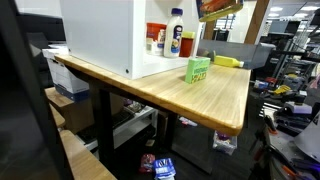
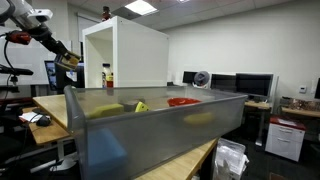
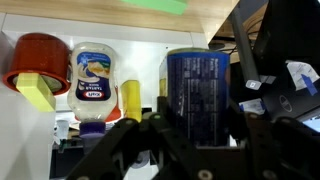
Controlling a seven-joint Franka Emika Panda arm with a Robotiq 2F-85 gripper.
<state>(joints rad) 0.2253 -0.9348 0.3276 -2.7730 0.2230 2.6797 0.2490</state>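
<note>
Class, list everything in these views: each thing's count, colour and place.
table: one, wooden, under everything else listed
cabinet: one, white, on the table
canister: one, dark blue, in the gripper, centre of wrist view
squeeze bottle: one, white, beside the canister
slim bottle: one, yellow, between those two
can: one, red, in the cabinet
block: one, yellow, by the can
box: one, green, on the table
bin: one, grey, foreground
gripper: one, black, fingers apart

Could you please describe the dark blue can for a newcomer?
A white cabinet stands open on the wooden table. The dark blue can is held in the gripper. Beside it stand a yellow bottle and a white bottle; only the can is dark.
</note>
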